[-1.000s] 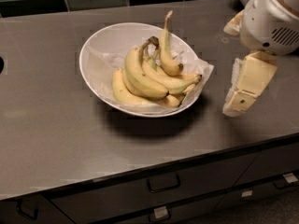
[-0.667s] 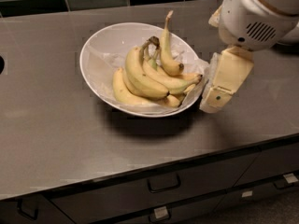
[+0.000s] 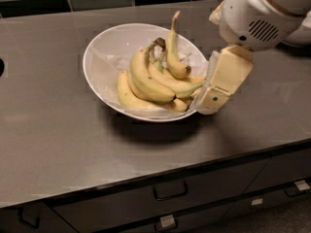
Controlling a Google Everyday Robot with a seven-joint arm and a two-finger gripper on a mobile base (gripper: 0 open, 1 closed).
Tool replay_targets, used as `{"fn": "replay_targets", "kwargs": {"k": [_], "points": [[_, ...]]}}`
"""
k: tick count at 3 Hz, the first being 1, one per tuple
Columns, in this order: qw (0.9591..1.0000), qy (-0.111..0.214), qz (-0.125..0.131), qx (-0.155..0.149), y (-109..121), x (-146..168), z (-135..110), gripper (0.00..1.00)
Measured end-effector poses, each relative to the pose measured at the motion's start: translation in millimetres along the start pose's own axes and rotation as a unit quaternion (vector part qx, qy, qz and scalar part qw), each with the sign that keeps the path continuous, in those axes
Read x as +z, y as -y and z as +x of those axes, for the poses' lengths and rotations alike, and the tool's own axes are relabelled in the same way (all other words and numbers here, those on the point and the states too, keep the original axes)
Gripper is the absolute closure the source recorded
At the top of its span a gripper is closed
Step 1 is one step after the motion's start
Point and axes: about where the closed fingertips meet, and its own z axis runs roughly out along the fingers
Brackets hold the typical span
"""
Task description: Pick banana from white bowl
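A large white bowl lined with crinkled wrap stands on the dark counter and holds a bunch of bananas. The banana is the thick, strongly curved one at the front of the bunch, its greenish stem ending in a dark knob near the top. A slim banana with a long pale stem stands upright behind it. The gripper hangs from the white arm at the bowl's right rim, its cream fingers pointing down and left beside the banana tips.
The grey counter runs to a front edge with drawers and handles below. Dark tiles line the back wall. A dark round shape shows at the left edge.
The arm and gripper have moved left, from well right of the bowl to its right rim. The bowl and bananas have not moved.
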Motion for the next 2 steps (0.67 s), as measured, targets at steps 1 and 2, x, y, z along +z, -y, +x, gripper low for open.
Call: {"fn": "replay_targets", "kwargs": {"k": [1, 2], "points": [[0.9989, 0.044, 0.008, 0.011, -4, 1, -25, 0.00], [0.9974, 0.065, 0.006, 0.029, -8, 8, -46, 0.00]]}}
